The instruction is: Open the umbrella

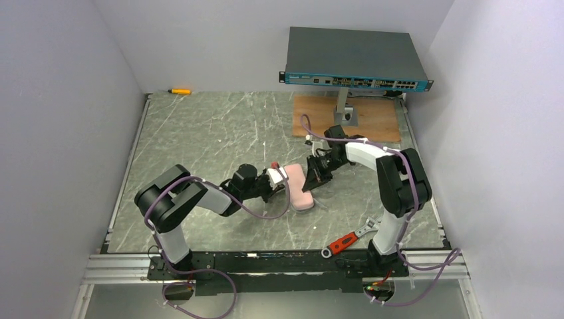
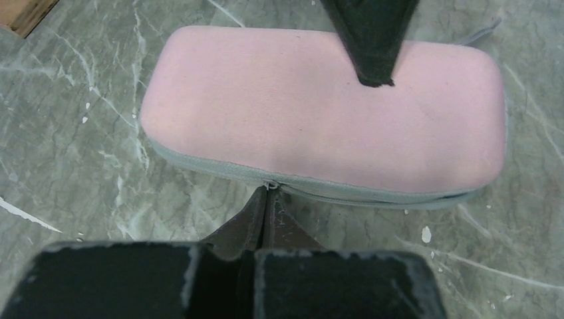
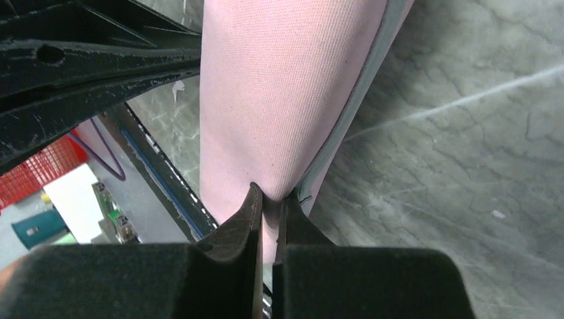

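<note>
A pink fabric case (image 1: 300, 189) with a grey zipper lies on the marble table between both arms. No umbrella fabric, shaft or handle shows; the umbrella is hidden. In the left wrist view the case (image 2: 319, 113) fills the upper half. My left gripper (image 2: 268, 193) is shut, its tips pinching the zipper pull (image 2: 270, 185) on the case's near edge. My right gripper (image 3: 269, 194) is shut on the top of the case (image 3: 279, 86), pinching its fabric. One right finger (image 2: 372, 40) shows over the case's far edge. In the top view the left gripper (image 1: 284, 181) and right gripper (image 1: 311, 174) flank the case.
A dark teal flat box (image 1: 356, 63) stands on a post over a wooden board (image 1: 376, 119) at the back right. A red-handled wrench (image 1: 346, 240) lies by the right arm's base. A yellow tool (image 1: 179, 91) lies at the back left. White walls enclose three sides.
</note>
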{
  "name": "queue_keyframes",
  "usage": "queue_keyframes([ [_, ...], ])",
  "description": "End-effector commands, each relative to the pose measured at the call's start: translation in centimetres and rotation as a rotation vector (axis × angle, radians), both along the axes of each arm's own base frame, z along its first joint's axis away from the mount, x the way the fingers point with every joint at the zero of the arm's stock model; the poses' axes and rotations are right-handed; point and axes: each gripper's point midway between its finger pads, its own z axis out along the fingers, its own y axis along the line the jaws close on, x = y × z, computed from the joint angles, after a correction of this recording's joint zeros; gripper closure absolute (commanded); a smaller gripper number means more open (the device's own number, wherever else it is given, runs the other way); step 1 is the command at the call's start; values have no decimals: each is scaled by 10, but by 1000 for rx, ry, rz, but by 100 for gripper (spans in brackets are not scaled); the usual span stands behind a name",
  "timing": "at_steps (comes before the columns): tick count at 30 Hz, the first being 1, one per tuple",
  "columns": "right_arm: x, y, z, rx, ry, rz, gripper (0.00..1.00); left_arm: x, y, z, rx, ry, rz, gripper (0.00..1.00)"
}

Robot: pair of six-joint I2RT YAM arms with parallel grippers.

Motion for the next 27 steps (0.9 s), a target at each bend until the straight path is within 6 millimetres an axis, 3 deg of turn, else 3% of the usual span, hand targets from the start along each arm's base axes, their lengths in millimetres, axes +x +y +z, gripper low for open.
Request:
queue_keyframes([
  [1,21,-9,-14,-127,-89,140,100,-15,-10,14,-25,-65,-65,100],
  [5,55,-9,-5,-187,-164,140,84,-39,-22,6,-36,-12,-78,100],
  [8,61,-10,7,-209,-152,96,65,-40,-29,2,-48,47,-28,100],
  [10,56,-8,22,-188,-157,70,48,-37,-31,1,-58,81,9,100],
  [12,50,-6,33,-158,-180,54,20,-37,-36,4,-77,89,16,100],
  [13,47,-6,37,-157,-189,45,14,-39,-39,6,-85,89,11,100],
  [19,18,-9,12,-254,-93,-22,16,-40,-49,13,-117,123,31,100],
  [23,5,-15,-8,-291,-61,1,24,-37,-47,8,-103,140,58,100],
  [27,-1,-20,-24,-306,-70,64,49,-39,-42,7,-98,139,65,100],
])
